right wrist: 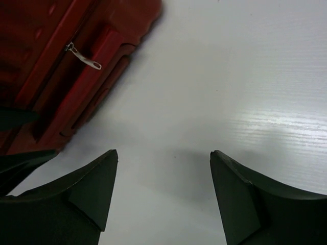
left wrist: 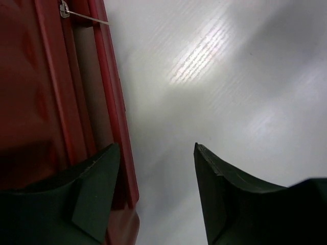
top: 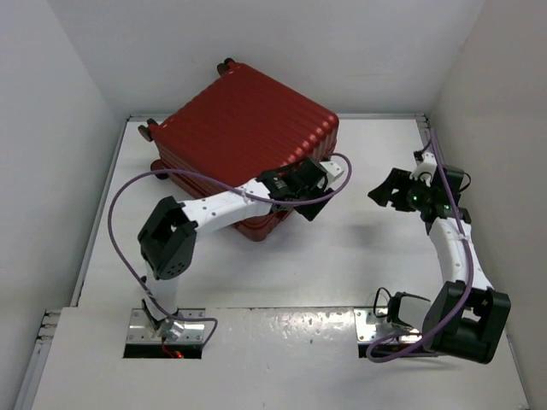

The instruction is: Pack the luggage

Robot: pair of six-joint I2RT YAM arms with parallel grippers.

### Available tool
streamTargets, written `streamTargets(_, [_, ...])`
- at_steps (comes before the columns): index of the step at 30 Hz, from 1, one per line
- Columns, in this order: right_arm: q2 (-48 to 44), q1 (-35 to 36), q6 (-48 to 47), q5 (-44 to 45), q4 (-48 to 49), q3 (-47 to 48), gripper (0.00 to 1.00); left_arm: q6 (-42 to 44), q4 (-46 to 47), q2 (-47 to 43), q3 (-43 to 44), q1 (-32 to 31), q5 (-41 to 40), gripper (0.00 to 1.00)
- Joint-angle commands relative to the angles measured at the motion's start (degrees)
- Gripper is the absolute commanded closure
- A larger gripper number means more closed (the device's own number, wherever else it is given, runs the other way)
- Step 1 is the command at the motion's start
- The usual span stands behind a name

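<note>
Bolted side by side at the near edge of a white table (top: 342, 265), two white-and-black robot arms reach away from the camera, each trailing one purple cable (top: 118, 213). At left, the left arm (top: 214, 207) stretches to the near right edge of a single dark red ribbed hard-shell suitcase (top: 248, 128), lying flat and closed on the far left part of the table. Its left gripper (left wrist: 156, 189) stands with jaws apart, one finger over the red rim and the other over bare table, with nothing clamped. Whether that finger touches the shell cannot be told. One small silver zip pull (right wrist: 82, 57) lies along the seam just beyond. At right, well apart from the suitcase, the right gripper (right wrist: 163, 189) hangs over bare table, its jaws likewise apart and empty.

With the case shut and nothing to pack in sight, the step in hand appears to be work on the seam at that edge. Doing it well would mean lining the fingers up with the seam and closing squarely on the lip or pull, not the slick ribs. It would also mean moving slowly so the case does not slide.

The count is one suitcase, one zip pull, two arms, two grippers and two cables.
</note>
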Motion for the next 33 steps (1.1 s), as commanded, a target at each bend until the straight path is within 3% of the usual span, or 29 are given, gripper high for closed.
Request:
streamTargets(1, [-0.74, -1.43, 0.22, -4.43, 5.64, -1.17, 0.27, -2.13, 1.86, 3.42, 2.35, 0.79, -9.64, 0.35])
streamTargets(9, [1.28, -1.78, -0.48, -11.2, 13.28, -2.49, 0.31, -1.52, 2.39, 8.35, -0.45, 0.26, -19.66, 0.35])
streamTargets(14, [4.78, -1.7, 1.71, -18.84, 21.28, -4.69, 0.35, -0.38, 2.92, 6.17, -7.11, 0.88, -18.1, 0.41])
streamTargets(20, [9.63, -0.3, 6.2, -26.06, 34.55, -7.58, 0.35, -0.9, 3.44, -1.3, -18.2, 2.64, -13.0, 0.38])
streamTargets(28, [13.23, 9.9, 5.06, -15.17, 46.33, -10.57, 0.35, 2.79, 15.46, -16.24, -34.02, 5.8, 1.41, 0.43])
streamTargets(33, [9.91, 20.87, 5.76, -5.16, 52.48, -14.87, 0.38, 2.17, 16.19, -17.66, -34.65, 6.94, 4.67, 0.45])
